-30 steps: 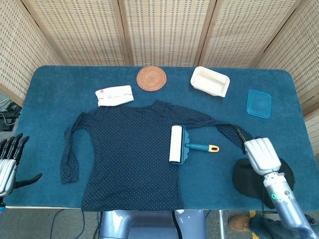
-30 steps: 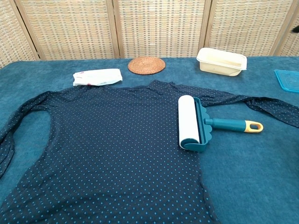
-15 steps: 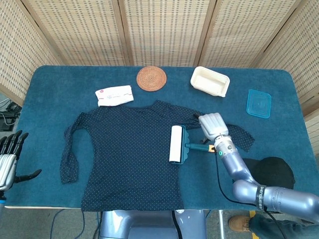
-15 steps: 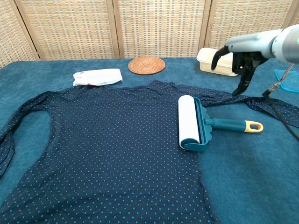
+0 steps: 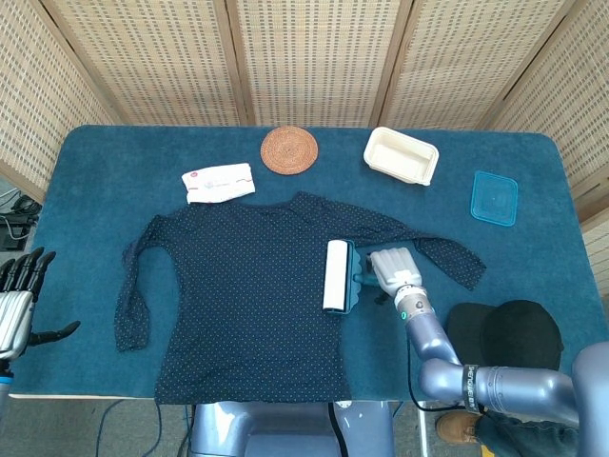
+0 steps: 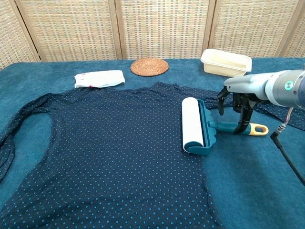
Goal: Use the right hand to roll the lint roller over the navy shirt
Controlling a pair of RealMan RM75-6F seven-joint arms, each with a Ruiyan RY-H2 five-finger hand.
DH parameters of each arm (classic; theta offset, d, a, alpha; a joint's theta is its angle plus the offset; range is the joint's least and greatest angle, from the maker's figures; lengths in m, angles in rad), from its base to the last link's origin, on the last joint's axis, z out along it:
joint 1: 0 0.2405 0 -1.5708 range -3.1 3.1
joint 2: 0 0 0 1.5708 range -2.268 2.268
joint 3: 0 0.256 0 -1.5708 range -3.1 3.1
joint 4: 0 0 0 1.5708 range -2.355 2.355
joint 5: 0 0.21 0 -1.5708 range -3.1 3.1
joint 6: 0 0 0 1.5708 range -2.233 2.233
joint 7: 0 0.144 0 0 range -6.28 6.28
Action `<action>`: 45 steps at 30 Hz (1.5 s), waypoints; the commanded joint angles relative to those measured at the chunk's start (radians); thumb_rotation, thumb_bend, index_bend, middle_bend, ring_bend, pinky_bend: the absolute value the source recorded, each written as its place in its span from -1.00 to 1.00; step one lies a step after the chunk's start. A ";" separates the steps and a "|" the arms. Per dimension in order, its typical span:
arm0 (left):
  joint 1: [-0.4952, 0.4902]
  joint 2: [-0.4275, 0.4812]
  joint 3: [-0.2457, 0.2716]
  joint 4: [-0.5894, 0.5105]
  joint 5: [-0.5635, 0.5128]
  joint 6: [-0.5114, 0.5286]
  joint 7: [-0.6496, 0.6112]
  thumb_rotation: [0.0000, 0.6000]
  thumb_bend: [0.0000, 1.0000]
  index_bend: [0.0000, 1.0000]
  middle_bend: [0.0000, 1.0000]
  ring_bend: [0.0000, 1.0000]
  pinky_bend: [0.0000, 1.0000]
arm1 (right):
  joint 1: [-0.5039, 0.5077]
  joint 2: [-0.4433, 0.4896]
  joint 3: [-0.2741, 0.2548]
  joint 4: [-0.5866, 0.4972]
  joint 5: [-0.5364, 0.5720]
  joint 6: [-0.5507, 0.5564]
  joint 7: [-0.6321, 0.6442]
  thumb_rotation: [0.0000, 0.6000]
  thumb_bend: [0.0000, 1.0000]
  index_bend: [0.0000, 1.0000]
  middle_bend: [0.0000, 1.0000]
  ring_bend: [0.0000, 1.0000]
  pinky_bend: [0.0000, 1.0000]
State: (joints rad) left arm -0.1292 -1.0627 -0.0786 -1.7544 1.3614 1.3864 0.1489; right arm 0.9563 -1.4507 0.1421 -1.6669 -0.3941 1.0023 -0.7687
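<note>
Soft matt dotted cloth on the navy shirt (image 6: 114, 143), smooth glossy plastic on the lint roller (image 6: 200, 125), white paper roll, silvery metallic sheen on the right hand (image 6: 240, 93).

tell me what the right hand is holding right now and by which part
Nothing yet. The right hand hovers over the teal handle of the white lint roller, fingers spread around it, not closed. The left hand holds nothing.

Navy shirt (image 5: 238, 286) spread flat; lint roller (image 6: 194, 125) lying on its right edge

Lint roller (image 6: 194, 125) on shirt (image 6: 109, 143), right edge.
</note>
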 commanded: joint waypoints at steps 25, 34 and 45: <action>-0.001 0.001 0.009 -0.002 0.002 0.006 -0.004 1.00 -1.00 -1.00 -1.00 -1.00 -1.00 | -0.014 -0.170 -0.005 0.222 -0.013 0.011 0.030 1.00 -0.21 -0.08 1.00 1.00 1.00; -0.006 -0.001 0.010 0.000 -0.002 -0.001 -0.002 1.00 -1.00 -1.00 -1.00 -1.00 -1.00 | -0.029 -0.195 -0.013 0.262 -0.036 -0.006 0.033 1.00 -0.08 -0.05 1.00 1.00 1.00; -0.009 0.000 0.011 -0.001 -0.008 -0.007 -0.003 1.00 -1.00 -1.00 -1.00 -1.00 -1.00 | -0.051 -0.150 0.000 0.224 -0.122 -0.005 0.071 1.00 0.74 0.44 1.00 1.00 1.00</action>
State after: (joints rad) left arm -0.1384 -1.0631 -0.0675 -1.7554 1.3536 1.3797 0.1459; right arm 0.9100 -1.6180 0.1360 -1.4222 -0.4958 0.9894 -0.7082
